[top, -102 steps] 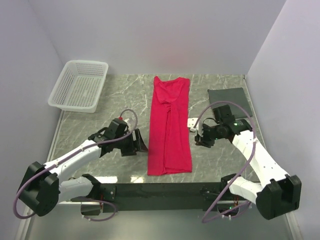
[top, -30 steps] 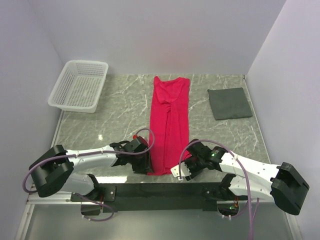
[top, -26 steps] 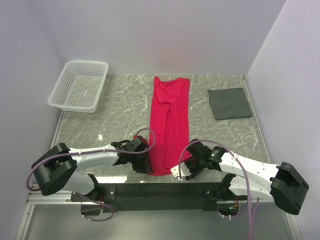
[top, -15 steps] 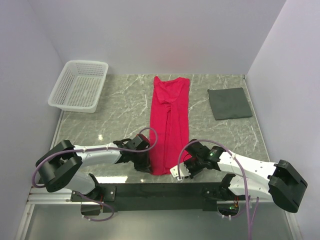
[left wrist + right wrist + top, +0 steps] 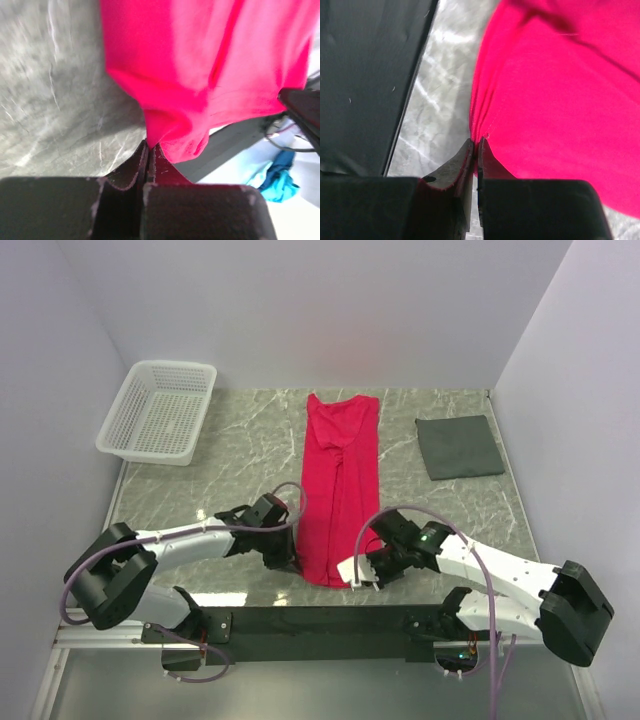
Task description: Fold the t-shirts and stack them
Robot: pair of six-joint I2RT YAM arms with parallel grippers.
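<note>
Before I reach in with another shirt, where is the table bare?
Bare marble lies between the white basket and the red t-shirt, and on the near side of the gray folded cloth. Crowded at the near edge: left end effector and right end effector pinch the shirt's hem.

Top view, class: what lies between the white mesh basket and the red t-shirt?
Nothing: between the white mesh basket and the red t-shirt is only bare marble tabletop, shown in the top view.

Red t-shirt (image 5: 340,480), folded in a long strip.
You see the left gripper (image 5: 287,560) at its near left corner, the right gripper (image 5: 366,572) at the other.
</note>
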